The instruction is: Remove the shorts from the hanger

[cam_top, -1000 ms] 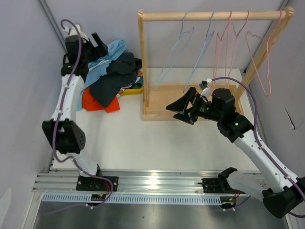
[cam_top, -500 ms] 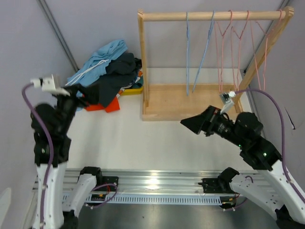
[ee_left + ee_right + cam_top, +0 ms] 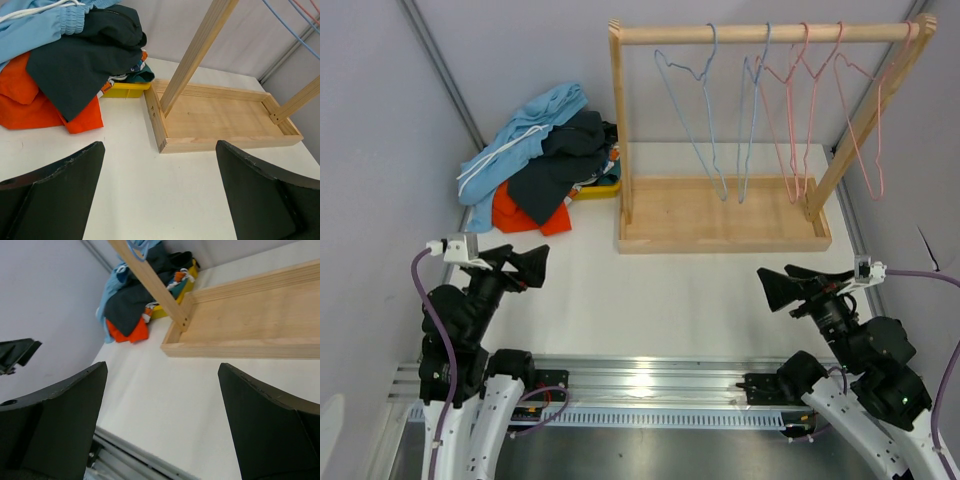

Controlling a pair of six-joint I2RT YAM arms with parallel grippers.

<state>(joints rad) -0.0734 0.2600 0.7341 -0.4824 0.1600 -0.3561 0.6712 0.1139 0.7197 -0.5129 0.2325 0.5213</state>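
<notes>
The shorts lie in a pile on the table at the back left, off the hangers: light blue with a white drawstring on top, black/charcoal, bright orange, and a patterned and dark green edge. The pile also shows in the left wrist view and the right wrist view. Several blue and pink wire hangers hang bare on the wooden rack. My left gripper is open and empty near the front left. My right gripper is open and empty near the front right.
A yellow tray sits under the pile beside the rack's wooden base. The rack's post stands next to the pile. Grey walls close in both sides. A metal rail runs along the near edge.
Both arms have pulled back from the pile and the rack to the near edge of the table, grippers open. The bare hangers have swung on the bar.
</notes>
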